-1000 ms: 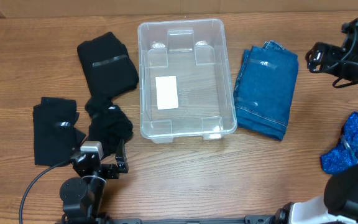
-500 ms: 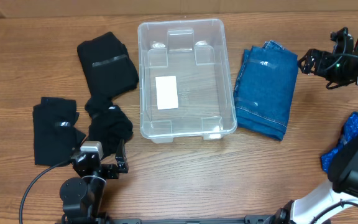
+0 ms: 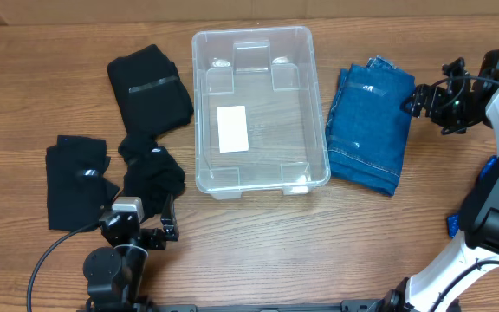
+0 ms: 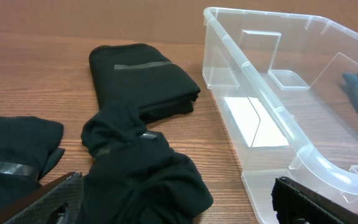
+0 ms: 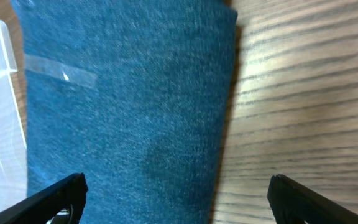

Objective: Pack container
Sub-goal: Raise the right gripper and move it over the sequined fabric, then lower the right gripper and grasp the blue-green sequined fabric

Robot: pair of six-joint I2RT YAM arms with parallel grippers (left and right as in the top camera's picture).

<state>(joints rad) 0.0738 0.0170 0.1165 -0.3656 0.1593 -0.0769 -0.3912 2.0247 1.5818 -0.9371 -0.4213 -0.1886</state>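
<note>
The clear container [image 3: 199, 113] stands empty at the table's centre, with a white label [image 3: 232, 128] on its base. It also shows in the left wrist view [image 4: 229, 43]. Folded blue jeans [image 3: 369, 126] lie right of it. My right gripper [image 3: 431, 91] is open over the jeans' right edge [image 5: 123, 106], its fingers [image 5: 179, 205] straddling that edge. My left gripper [image 3: 145, 224] is open and empty at the front left. A crumpled black cloth [image 4: 142, 174] lies just beyond its fingers [image 4: 179, 208].
A folded black garment [image 3: 148, 87] lies left of the container. Another [image 3: 76, 178] lies at the far left, and the crumpled black cloth [image 3: 152, 169] is between them. A crumpled bright blue cloth [image 3: 479, 208] sits at the right edge.
My right gripper has moved left and toward the front, from the far right corner to the jeans' right edge. The left arm and all the clothes have not moved.
</note>
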